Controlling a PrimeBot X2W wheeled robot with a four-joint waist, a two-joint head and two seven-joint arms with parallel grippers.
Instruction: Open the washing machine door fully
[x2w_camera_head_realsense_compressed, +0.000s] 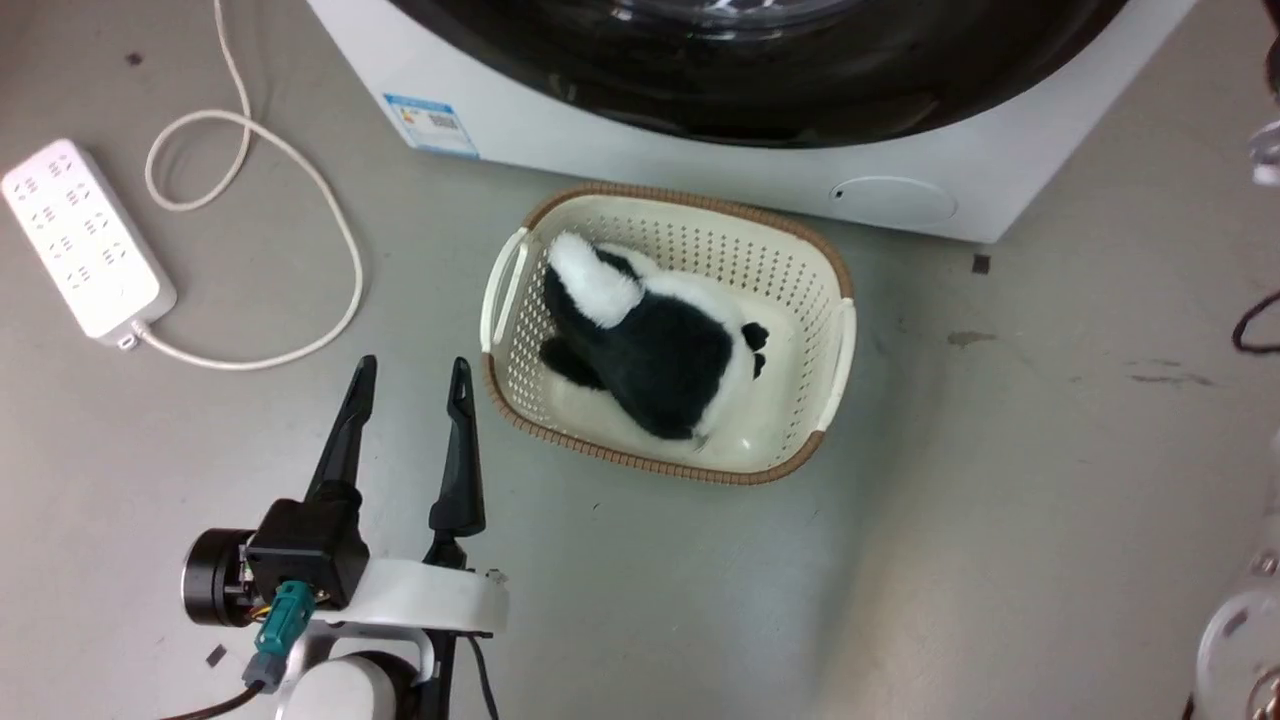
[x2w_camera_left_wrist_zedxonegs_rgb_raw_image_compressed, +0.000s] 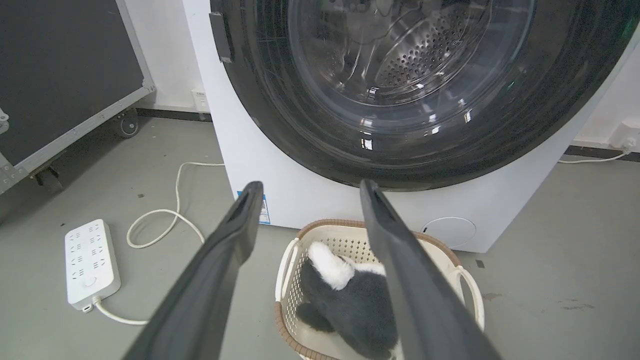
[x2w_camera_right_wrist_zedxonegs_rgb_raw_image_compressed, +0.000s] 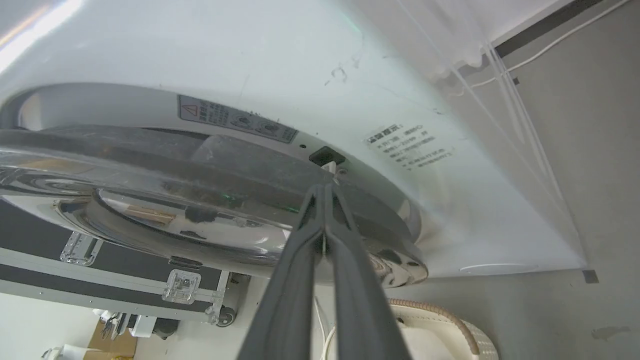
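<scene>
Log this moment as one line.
washing machine door: ajar, not fully open | right gripper: shut, tips at door edge near latch | left gripper: open, above floor beside laundry basket

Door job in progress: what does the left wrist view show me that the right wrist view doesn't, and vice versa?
Left wrist view: the washing machine door face-on, drum behind its glass, the open left claw, a power strip, the plush toy in the basket.
Right wrist view: the door edge-on, the latch slot and warning sticker on the white machine front behind it, the right claw shut, tips at the door's rim by that slot.
Shared: door, machine front, basket rim, wheeled black case.
</scene>
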